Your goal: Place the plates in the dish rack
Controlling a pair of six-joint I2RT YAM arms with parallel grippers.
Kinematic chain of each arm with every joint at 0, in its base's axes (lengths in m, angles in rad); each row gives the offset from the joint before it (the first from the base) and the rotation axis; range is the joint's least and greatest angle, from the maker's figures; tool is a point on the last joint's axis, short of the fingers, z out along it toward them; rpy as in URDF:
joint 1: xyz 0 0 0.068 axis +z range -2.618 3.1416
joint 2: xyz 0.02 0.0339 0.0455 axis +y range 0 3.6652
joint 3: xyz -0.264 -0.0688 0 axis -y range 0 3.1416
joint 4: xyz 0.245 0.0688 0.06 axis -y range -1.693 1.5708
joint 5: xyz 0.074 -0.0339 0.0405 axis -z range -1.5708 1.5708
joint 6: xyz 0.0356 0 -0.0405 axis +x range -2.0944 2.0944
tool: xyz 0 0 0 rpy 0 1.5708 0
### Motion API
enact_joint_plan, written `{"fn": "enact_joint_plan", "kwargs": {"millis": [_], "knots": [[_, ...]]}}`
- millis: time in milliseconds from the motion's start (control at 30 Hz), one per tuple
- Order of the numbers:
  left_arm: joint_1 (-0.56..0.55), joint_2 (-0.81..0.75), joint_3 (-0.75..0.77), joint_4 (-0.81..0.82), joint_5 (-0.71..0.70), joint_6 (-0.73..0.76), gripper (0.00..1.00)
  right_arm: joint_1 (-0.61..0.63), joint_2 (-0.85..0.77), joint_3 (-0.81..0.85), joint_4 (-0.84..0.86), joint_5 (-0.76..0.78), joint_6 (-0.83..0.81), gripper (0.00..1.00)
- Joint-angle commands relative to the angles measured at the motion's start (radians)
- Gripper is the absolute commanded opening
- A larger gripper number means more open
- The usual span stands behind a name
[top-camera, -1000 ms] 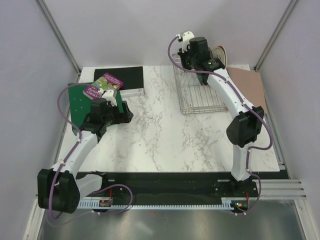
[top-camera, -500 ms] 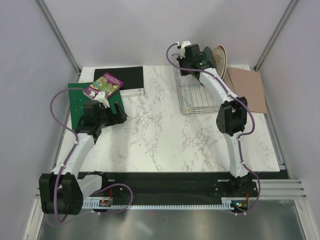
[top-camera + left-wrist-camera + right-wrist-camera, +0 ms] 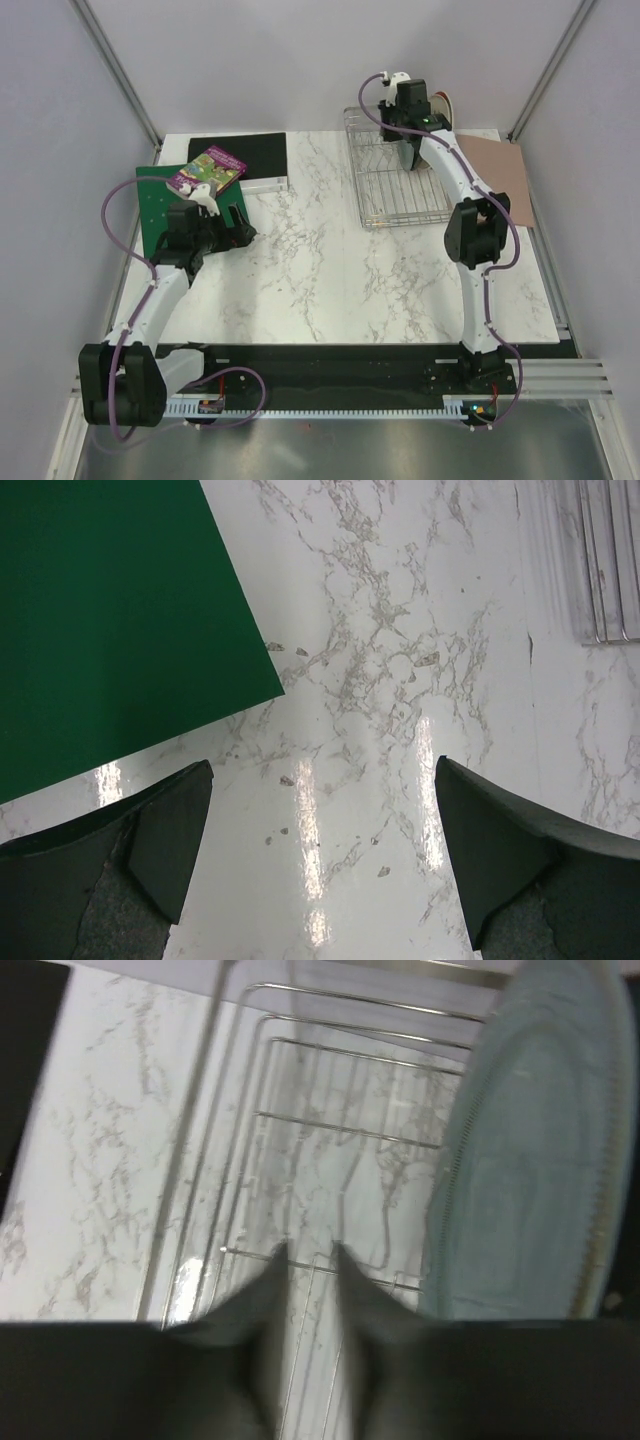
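Newly shifted: right gripper [image 3: 305,1252], over dish rack [image 3: 345,1130] beside grey-green plate [image 3: 530,1160]; tips slightly parted, empty.
Unmoved: left gripper [image 3: 320,860], spread wide.
Surface: white marble table [image 3: 330,270].
Room: pale grey walls [image 3: 250,60].

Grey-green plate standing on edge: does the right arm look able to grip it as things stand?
Probably yes. The right gripper hangs over the dish rack just beside the grey-green plate, nothing between them; its barely parted jaws would need widening.

A purple illustrated paper booklet [image 3: 206,169] lay on a flat green board [image 3: 150,205] at the white marble desk's [image 3: 330,270] left. A black rectangular mat [image 3: 245,153] lay behind it. A brown sheet [image 3: 497,175] lay right.
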Motion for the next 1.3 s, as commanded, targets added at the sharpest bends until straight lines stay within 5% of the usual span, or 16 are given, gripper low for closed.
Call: {"fn": "enact_joint_plan", "kwargs": {"millis": [0,133,367,867,1267], "knots": [[0.006,-0.036,0.022,0.021,0.059,-0.031,1.00,0.073,-0.158,0.030,0.027,-0.152,-0.050,0.59],[0.004,-0.045,0.028,0.007,0.094,-0.020,1.00,0.122,-0.278,-0.062,0.030,-0.062,0.027,0.98],[-0.008,-0.036,0.043,0.010,0.125,-0.025,1.00,0.162,-0.508,-0.329,0.012,0.213,0.055,0.98],[-0.048,0.019,0.157,0.039,0.197,0.085,1.00,0.162,-0.948,-0.725,-0.177,0.361,0.000,0.98],[-0.098,0.005,0.206,-0.023,0.215,0.322,1.00,0.160,-1.113,-0.987,-0.169,0.413,0.022,0.98]]}}
